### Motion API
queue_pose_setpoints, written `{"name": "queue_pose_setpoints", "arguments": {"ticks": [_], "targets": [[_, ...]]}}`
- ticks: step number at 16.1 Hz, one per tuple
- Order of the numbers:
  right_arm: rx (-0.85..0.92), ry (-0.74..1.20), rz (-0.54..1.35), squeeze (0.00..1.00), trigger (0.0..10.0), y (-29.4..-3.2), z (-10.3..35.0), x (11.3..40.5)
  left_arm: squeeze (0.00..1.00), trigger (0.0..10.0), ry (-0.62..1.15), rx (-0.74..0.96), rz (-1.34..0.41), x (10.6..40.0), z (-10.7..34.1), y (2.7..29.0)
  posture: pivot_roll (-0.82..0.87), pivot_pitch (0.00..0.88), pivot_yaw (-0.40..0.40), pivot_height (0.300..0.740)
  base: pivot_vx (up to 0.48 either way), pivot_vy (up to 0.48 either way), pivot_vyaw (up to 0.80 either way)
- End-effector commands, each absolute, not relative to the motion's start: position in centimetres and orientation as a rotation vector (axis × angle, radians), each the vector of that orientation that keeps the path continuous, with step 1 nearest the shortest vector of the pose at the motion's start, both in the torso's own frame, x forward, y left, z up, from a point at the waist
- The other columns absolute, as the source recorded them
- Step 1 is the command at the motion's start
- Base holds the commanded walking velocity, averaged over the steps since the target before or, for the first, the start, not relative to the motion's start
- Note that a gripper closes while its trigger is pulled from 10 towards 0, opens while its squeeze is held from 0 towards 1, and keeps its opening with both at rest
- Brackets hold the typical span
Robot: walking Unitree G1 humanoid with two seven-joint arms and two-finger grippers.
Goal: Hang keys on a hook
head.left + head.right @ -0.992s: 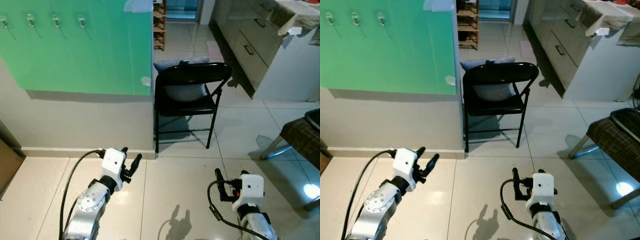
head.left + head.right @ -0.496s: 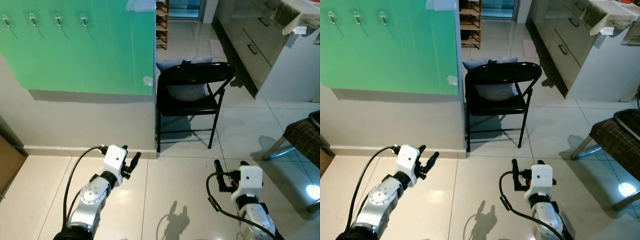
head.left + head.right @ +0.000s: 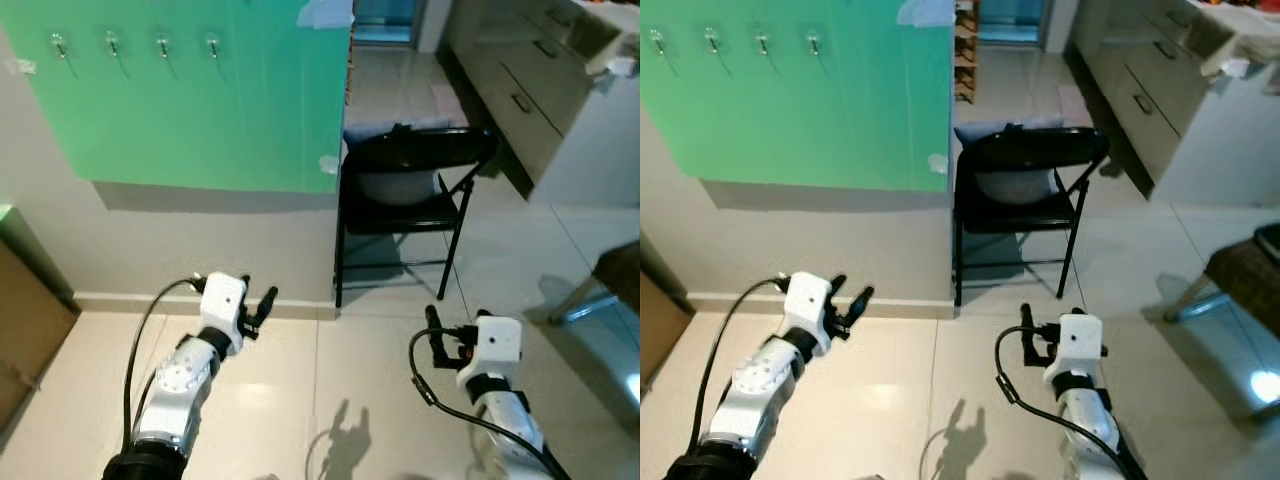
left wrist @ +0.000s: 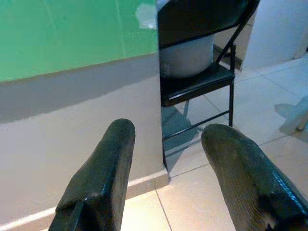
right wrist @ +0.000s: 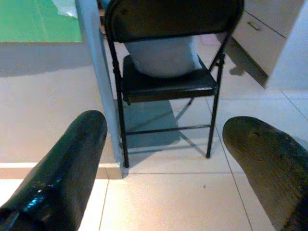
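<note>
Hooks [image 3: 160, 45] high on wall, well above left gripper [image 3: 257, 303].

Two silver arms with white boxy wrist housings, a looping black cable on each, and long black fingers [image 4: 103, 178] with slightly textured pads.

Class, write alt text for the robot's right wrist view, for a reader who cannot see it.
Between the open right gripper and its two black fingers, a black folding chair stands on pale floor tiles, holding a pale cushion. A green wall panel is beside it.
</note>
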State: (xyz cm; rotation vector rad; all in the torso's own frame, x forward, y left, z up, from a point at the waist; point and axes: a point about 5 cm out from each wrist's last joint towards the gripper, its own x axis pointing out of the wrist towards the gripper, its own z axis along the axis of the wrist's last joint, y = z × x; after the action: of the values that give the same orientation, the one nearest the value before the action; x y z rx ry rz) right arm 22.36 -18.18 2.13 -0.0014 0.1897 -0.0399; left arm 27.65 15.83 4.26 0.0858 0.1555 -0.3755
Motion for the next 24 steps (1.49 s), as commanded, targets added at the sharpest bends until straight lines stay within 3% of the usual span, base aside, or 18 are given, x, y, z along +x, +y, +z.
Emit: {"name": "queue_pose_setpoints", "arguments": {"ticks": [1,24], "targets": [[0.003,0.201,-0.065,0.0,10.0,-18.9,2.1,22.2,0.0,10.0,0.167,0.067,-0.38,27.6,4.2,15.4,-0.11,0.0,0.037,0.74,0.0,0.48,0.0],[-0.012,0.258,-0.02,0.0,10.0,-18.6,0.6,22.2,0.0,10.0,0.16,0.119,-0.323,27.3,4.9,15.4,-0.09,0.0,0.034,0.74,0.0,0.48,0.0]]}}
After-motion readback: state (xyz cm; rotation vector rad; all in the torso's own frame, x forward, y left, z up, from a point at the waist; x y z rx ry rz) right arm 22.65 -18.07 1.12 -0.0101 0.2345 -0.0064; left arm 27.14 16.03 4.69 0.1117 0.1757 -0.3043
